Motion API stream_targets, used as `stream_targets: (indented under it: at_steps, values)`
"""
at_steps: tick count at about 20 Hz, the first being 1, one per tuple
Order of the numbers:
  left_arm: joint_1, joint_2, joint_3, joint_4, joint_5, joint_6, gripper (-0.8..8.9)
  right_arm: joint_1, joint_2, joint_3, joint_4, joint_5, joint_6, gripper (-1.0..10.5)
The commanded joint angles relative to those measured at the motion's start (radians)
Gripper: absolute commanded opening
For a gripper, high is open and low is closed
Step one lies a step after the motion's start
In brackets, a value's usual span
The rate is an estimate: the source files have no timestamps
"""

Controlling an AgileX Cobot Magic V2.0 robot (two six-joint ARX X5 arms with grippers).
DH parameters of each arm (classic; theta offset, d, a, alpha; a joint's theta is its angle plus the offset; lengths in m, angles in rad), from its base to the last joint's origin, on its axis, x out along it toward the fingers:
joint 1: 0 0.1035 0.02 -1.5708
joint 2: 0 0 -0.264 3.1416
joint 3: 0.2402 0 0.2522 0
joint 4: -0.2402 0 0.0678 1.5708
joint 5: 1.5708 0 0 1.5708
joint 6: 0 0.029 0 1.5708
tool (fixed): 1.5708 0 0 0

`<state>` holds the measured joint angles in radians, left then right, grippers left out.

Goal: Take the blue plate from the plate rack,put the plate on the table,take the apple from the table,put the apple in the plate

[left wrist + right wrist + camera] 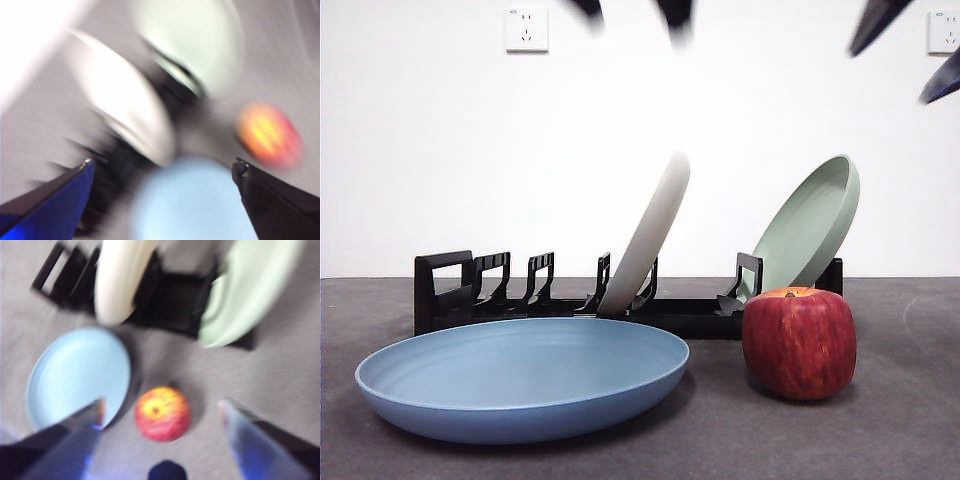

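Observation:
The blue plate (520, 380) lies flat on the table (900, 440) in front of the plate rack (680, 316). Just right of the plate stands the dark-red apple (798, 343), on the table and apart from the rim. My left gripper (632, 10) shows as two black tips at the top centre; in its blurred wrist view it (164, 162) is open high above the blue plate (192, 202). My right gripper (910, 50) hangs at the top right, open and empty. In its wrist view it (162, 402) is above the apple (162, 413), with the blue plate (77, 372) alongside.
A cream-white plate (648, 230) leans in the middle of the rack and a pale green plate (808, 225) leans at its right end, behind the apple. The rack's left slots hold nothing. A white wall stands behind.

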<state>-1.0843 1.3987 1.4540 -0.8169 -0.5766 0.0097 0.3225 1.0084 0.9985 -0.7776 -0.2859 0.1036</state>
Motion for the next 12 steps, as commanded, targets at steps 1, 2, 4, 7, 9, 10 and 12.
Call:
stream_targets:
  at_steps: [1,2,4,7,9,10,12]
  values:
    - [0.035,-0.018,0.177,-0.038,-0.09,0.054,4.69,0.067,0.051,0.003,0.003,0.008,-0.015,5.5]
    - [0.06,-0.021,0.265,-0.055,-0.123,0.077,4.69,0.098,0.081,0.003,0.003,0.014,-0.016,5.5]
    - [0.111,-0.021,0.406,-0.072,-0.164,0.112,4.69,0.16,0.14,0.003,0.006,0.099,-0.019,5.5]
    - [0.196,-0.021,0.547,-0.108,-0.18,0.13,4.69,0.246,0.24,0.003,0.017,0.237,-0.028,5.5]
    - [0.249,-0.021,0.59,-0.151,-0.18,0.13,4.69,0.275,0.307,0.003,0.049,0.27,-0.032,5.5]
    - [0.272,-0.021,0.597,-0.175,-0.18,0.13,4.69,0.285,0.341,0.003,0.069,0.27,-0.034,5.5]
    - [0.313,-0.021,0.597,-0.233,-0.179,0.129,4.69,0.294,0.411,0.003,0.104,0.271,-0.035,5.4]
